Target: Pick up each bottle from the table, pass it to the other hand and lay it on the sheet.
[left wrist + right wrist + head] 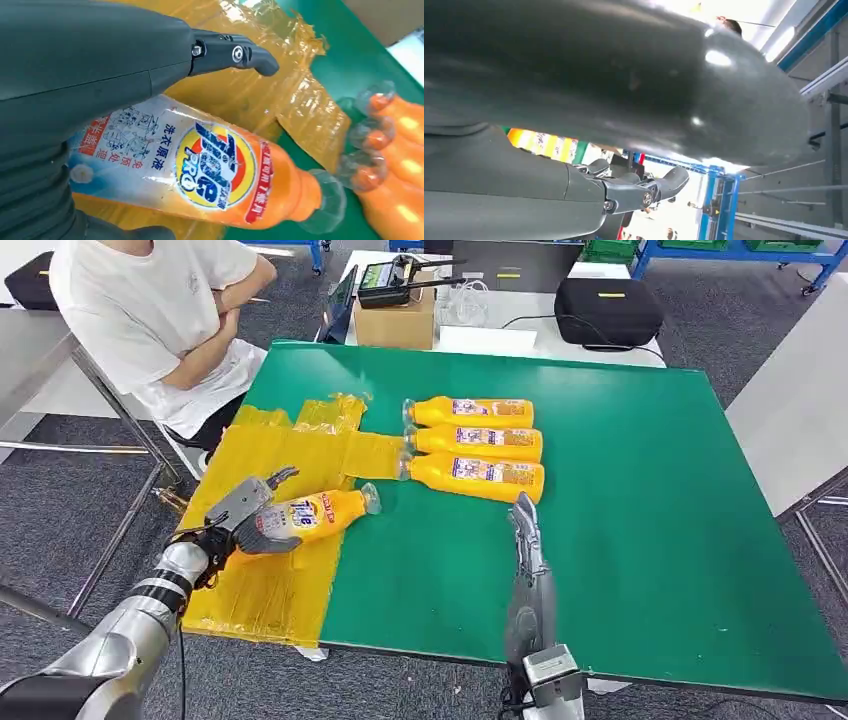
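Yellow sheet (pixel 270 590), bottle (pixel 318 514) lying, cap rightward

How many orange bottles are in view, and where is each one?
4. One bottle lies on the yellow sheet under the open left hand; three bottles lie side by side on the green table.

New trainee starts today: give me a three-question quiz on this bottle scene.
1. True or false: the left hand holds a bottle over the yellow sheet.
2. How many bottles lie in the row on the green table?
3. The right hand is: A) holding a bottle, B) empty, near the row, C) on the sheet.

Key: 1 false; 2 three; 3 B.
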Robot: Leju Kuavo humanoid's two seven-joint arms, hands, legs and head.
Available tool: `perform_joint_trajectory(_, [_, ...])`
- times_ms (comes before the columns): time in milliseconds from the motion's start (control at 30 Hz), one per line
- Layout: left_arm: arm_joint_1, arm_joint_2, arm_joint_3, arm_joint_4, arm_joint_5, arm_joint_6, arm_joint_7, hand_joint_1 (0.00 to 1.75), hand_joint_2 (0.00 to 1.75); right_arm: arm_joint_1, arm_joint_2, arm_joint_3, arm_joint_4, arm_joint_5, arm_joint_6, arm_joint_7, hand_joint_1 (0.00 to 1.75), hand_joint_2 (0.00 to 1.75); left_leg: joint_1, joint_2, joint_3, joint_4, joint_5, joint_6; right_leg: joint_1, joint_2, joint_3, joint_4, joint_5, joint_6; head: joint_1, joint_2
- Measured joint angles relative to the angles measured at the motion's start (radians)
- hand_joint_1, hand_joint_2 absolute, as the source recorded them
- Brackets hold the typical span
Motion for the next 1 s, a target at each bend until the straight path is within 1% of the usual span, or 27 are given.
perform_joint_trajectory(133, [0.005, 0.0, 0.019, -0.008, 0.047, -0.05, -0.044, 0.0, 1.75, -0.001, 0.001, 0.0, 0.003, 0.011, -0.015, 0.0, 0.0, 0.0, 0.0, 0.0, 0.001, 0.0, 0.0, 0.0, 0.0, 0.0, 0.0, 0.0, 0.0, 0.0, 0.0, 0.0])
perform_joint_trajectory(233, [0.056, -0.011, 0.03, -0.093, 0.189, -0.136, -0.076, 0.0, 1.75, -0.001, 0.002, 0.0, 0.014, 0.029, -0.062, 0.0, 0.0, 0.0, 0.0, 0.0, 0.0, 0.0, 0.0, 0.0, 0.0, 0.0, -0.002, 0.0, 0.0, 0.0, -0.001, 0.0])
perform_joint_trajectory(267, [0.086, -0.019, 0.03, -0.148, 0.24, -0.132, -0.072, 0.0, 1.75, -0.001, 0.002, 0.0, 0.018, 0.032, -0.08, 0.0, 0.0, 0.0, 0.0, 0.0, -0.001, 0.0, 0.0, 0.0, 0.0, 0.0, -0.003, 0.0, 0.0, 0.0, 0.0, 0.0])
perform_joint_trajectory(333, [0.156, -0.046, 0.03, -0.272, 0.339, -0.076, -0.066, 0.0, 1.75, 0.002, 0.002, 0.0, 0.024, 0.072, -0.126, 0.0, 0.0, 0.0, 0.0, 0.0, -0.003, 0.001, 0.0, 0.0, 0.0, 0.0, -0.006, 0.0, 0.0, 0.0, 0.0, 0.0])
perform_joint_trajectory(367, [0.182, -0.061, 0.031, -0.334, 0.389, -0.035, -0.063, 0.0, 1.75, 0.003, 0.002, -0.001, 0.029, 0.102, -0.153, 0.0, 0.0, 1.75, 0.0, 0.0, -0.005, 0.001, 0.0, 0.0, 0.0, 0.001, -0.007, -0.001, 0.0, 0.0, 0.0, 0.0])
perform_joint_trajectory(433, [0.223, -0.097, 0.03, -0.468, 0.465, 0.031, -0.058, 0.0, 1.75, 0.006, 0.002, -0.004, 0.047, 0.16, -0.192, 0.0, 0.0, 1.75, 0.0, 0.0, -0.006, 0.001, 0.0, 0.0, 0.0, 0.001, -0.008, -0.001, 0.0, 0.0, 0.0, 0.0])
perform_joint_trajectory(500, [0.26, -0.123, 0.03, -0.577, 0.511, 0.056, -0.064, 0.0, 1.75, 0.008, 0.002, -0.011, 0.066, 0.203, -0.211, 0.0, 0.0, 1.75, 0.0, 0.0, -0.007, 0.001, 0.0, 0.0, 0.0, 0.001, -0.009, -0.001, 0.0, 0.0, -0.001, 0.0])
perform_joint_trajectory(567, [0.307, -0.15, 0.037, -0.702, 0.609, 0.082, -0.099, 0.0, 1.75, 0.007, 0.003, -0.03, 0.103, 0.304, -0.252, 0.009, 0.0, 1.75, 0.0, 0.0, -0.009, 0.001, 0.0, 0.0, 0.001, 0.0, -0.011, -0.002, 0.0, 0.0, 0.0, 0.0])
perform_joint_trajectory(667, [0.375, -0.204, 0.043, -0.908, 0.787, 0.153, -0.146, 0.0, 1.75, 0.004, 0.004, -0.081, 0.173, 0.5, -0.319, 0.063, 0.0, 1.75, 0.0, 0.0, -0.012, 0.001, 0.0, 0.0, 0.0, 0.0, -0.013, -0.002, 0.0, 0.0, 0.0, 0.0])
perform_joint_trajectory(700, [0.393, -0.216, 0.043, -0.957, 0.817, 0.163, -0.148, 0.0, 1.75, 0.0, 0.004, -0.089, 0.182, 0.522, -0.324, 0.07, 0.0, 1.75, 0.0, 0.0, -0.012, 0.001, 0.0, 0.0, 0.0, 0.0, -0.013, -0.002, 0.0, 0.0, 0.0, 0.0])
perform_joint_trajectory(733, [0.4, -0.23, 0.045, -0.991, 0.841, 0.186, -0.153, 0.0, 1.75, -0.003, 0.004, -0.112, 0.207, 0.572, -0.333, 0.089, 0.0, 1.75, 0.0, 0.0, -0.013, 0.001, 0.0, 0.0, 0.0, -0.001, -0.013, -0.002, 0.0, 0.0, 0.0, 0.0])
perform_joint_trajectory(800, [0.419, -0.244, 0.047, -1.066, 0.871, 0.21, -0.154, 0.0, 1.75, -0.016, 0.002, -0.145, 0.248, 0.626, -0.339, 0.117, 0.0, 1.75, 0.0, -0.001, -0.013, 0.001, 0.0, 0.0, 0.0, -0.001, -0.013, -0.002, 0.0, 0.0, 0.0, 0.0])
perform_joint_trajectory(833, [0.448, -0.247, 0.05, -1.122, 0.888, 0.219, -0.157, 0.0, 1.75, -0.034, 0.0, -0.162, 0.289, 0.662, -0.341, 0.14, 0.0, 1.75, 0.0, 0.004, -0.011, 0.001, -0.001, 0.0, 0.0, 0.002, -0.014, -0.002, 0.0, 0.0, -0.002, 0.0])
perform_joint_trajectory(867, [0.468, -0.258, 0.05, -1.166, 0.898, 0.222, -0.162, 0.0, 1.75, -0.048, -0.003, -0.18, 0.324, 0.695, -0.341, 0.165, 0.0, 1.75, 0.0, 0.005, -0.011, 0.001, -0.001, 0.0, 0.0, 0.003, -0.014, -0.002, 0.0, 0.0, -0.001, 0.0])
perform_joint_trajectory(933, [0.485, -0.273, 0.05, -1.21, 0.896, 0.233, -0.171, 0.0, 1.75, -0.067, -0.02, -0.212, 0.375, 0.748, -0.34, 0.215, 0.0, 1.75, 0.0, -0.001, -0.013, 0.001, 0.0, 0.0, 0.0, -0.002, -0.013, -0.002, 0.0, 0.0, 0.001, 0.0])
perform_joint_trajectory(1000, [0.512, -0.277, 0.049, -1.249, 0.862, 0.257, -0.191, 0.0, 1.75, -0.1, -0.034, -0.232, 0.43, 0.772, -0.335, 0.25, 0.0, 1.75, 0.0, 0.0, -0.012, 0.001, 0.0, 0.0, 0.0, -0.001, -0.013, -0.002, 0.0, 0.0, -0.001, 0.0])
